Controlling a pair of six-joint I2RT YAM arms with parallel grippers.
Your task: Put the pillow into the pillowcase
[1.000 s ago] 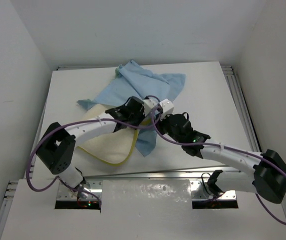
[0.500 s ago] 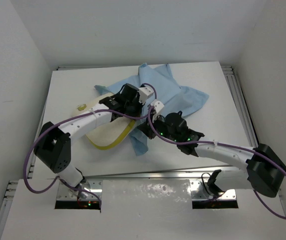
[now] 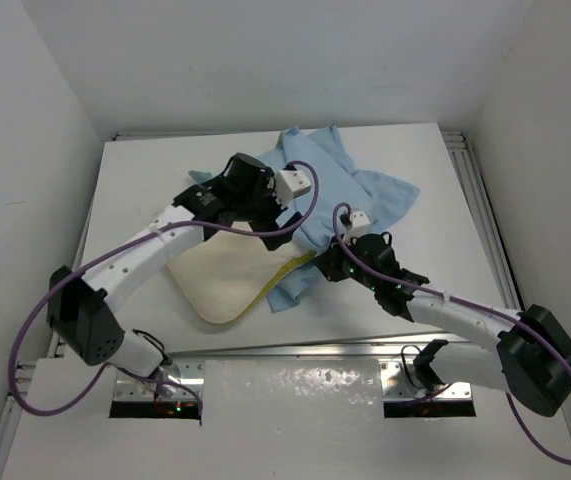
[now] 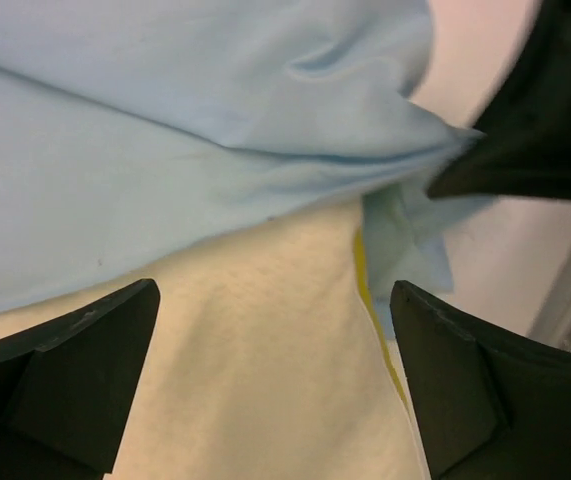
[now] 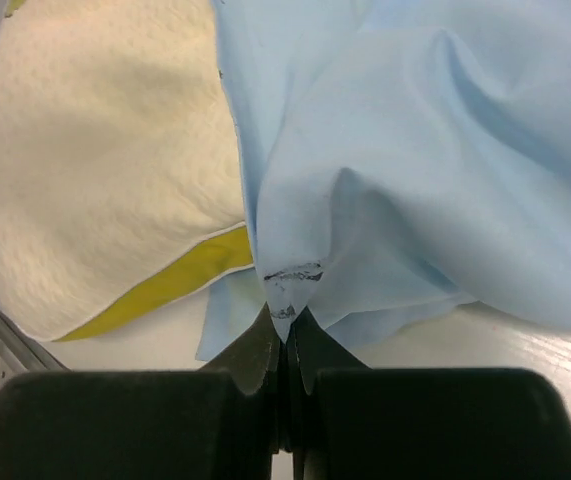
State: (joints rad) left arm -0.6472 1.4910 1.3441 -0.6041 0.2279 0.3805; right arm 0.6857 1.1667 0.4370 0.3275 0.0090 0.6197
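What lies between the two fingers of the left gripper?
In the left wrist view: the cream pillow, with the light blue pillowcase lying over part of it.

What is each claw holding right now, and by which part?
The right claw pinches the pillowcase at a bunched fold near its edge. The left claw is open, holding nothing.

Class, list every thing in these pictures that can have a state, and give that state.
pillow: lying flat, far end covered by the pillowcase, near end bare.
pillowcase: crumpled, one edge pinched.
left gripper: open, above the pillow, holding nothing.
right gripper: shut on the pillowcase.
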